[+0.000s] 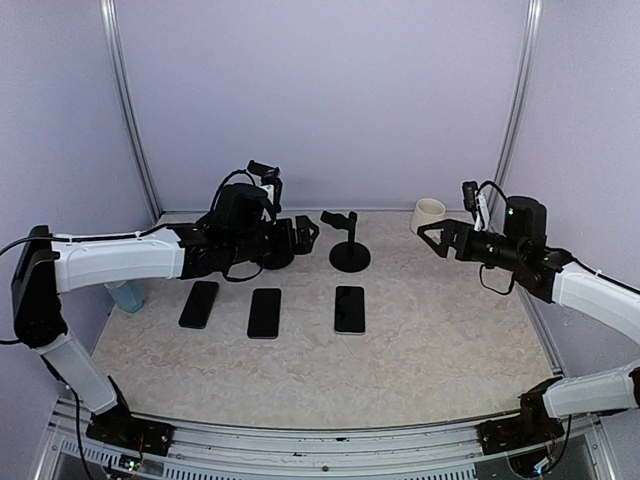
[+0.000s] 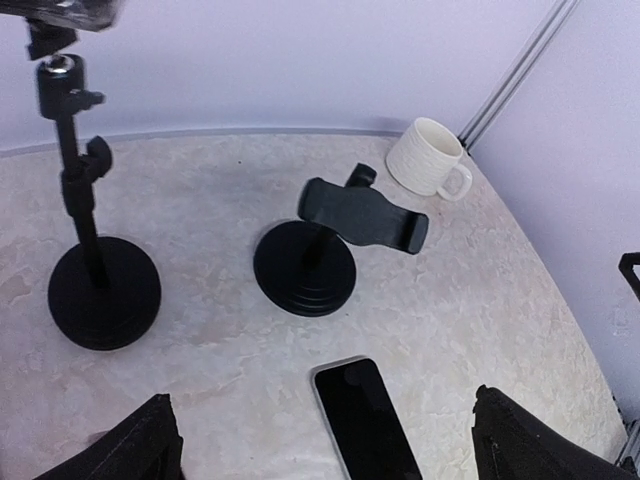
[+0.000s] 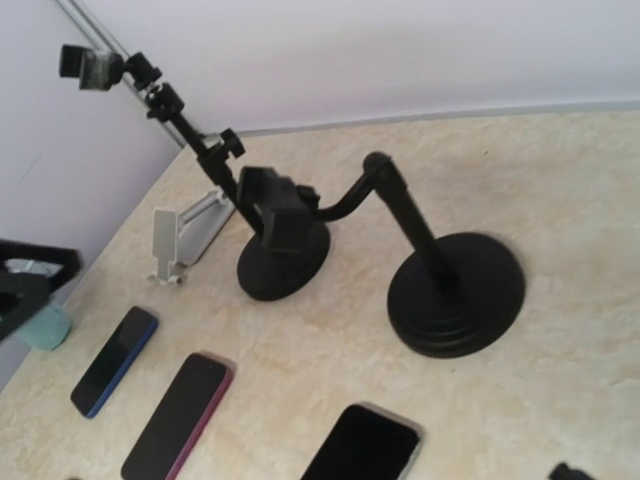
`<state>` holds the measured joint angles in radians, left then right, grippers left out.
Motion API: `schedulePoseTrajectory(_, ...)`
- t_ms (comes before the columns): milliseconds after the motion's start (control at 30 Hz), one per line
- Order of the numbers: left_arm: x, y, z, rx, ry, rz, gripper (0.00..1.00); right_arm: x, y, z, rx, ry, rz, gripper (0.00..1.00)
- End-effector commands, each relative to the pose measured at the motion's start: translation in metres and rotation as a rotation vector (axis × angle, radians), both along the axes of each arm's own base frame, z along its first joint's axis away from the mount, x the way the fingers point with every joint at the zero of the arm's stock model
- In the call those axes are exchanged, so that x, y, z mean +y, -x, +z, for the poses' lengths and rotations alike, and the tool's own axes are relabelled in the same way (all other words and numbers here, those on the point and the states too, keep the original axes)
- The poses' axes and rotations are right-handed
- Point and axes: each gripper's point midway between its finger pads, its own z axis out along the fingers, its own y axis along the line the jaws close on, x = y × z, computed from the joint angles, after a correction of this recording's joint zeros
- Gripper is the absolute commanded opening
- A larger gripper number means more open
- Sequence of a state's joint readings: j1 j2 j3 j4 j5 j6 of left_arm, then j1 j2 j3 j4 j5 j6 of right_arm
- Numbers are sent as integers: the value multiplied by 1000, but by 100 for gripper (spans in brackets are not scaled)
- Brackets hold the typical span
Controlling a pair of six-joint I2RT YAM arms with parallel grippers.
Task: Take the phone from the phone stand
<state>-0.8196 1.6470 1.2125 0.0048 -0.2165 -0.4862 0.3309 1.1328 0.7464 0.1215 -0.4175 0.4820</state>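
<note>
— Three phones are counted on the table, yet none is seen in the phone stand. Where is the task's phone to be looked for?

— The cradle is shown bare in the left wrist view, so the removal is judged done. The phone lying flat and face up just in front of the stand's base is taken to be the one meant, though that cannot be proved from these views.

— How would it be expected to handle?

— It is judged stiff, light, slick on its glass face and liable to crack if dropped. It would best be pinched across its two long edges, but flat on the table little edge is offered.

— What is placed around it?

— The left hand is held just left of the stand, fingers spread wide, nothing gripped. The right hand is held well to the stand's right, likewise spread and empty. A taller stand is set left of the stand, and a mug behind it to the right. A second phone and a third phone lie front-left of the stand. No obstruction to an approach is judged present.
</note>
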Motion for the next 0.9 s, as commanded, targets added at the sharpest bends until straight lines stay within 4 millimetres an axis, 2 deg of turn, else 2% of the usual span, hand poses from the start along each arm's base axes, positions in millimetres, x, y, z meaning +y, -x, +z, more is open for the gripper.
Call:
schedulePoseTrajectory(0,32,10,22,-74,34,-12,99,-13,7,-1,-17,6,-16,100)
schedulePoseTrajectory(200,85,29,22,-110,48,47,99,-22,15,-21,6,16,-40,100)
schedulePoseTrajectory(367,109,39,4,-79,52,91,99,-25,19,-42,44,17,-51,100)
schedulePoseTrajectory(667,117,47,-29,-15,30,103,99,-26,24,-64,72,18,-50,100)
schedulePoseTrajectory(867,117,45,-32,-10,34,116,99,-27,25,-69,76,20,-53,100)
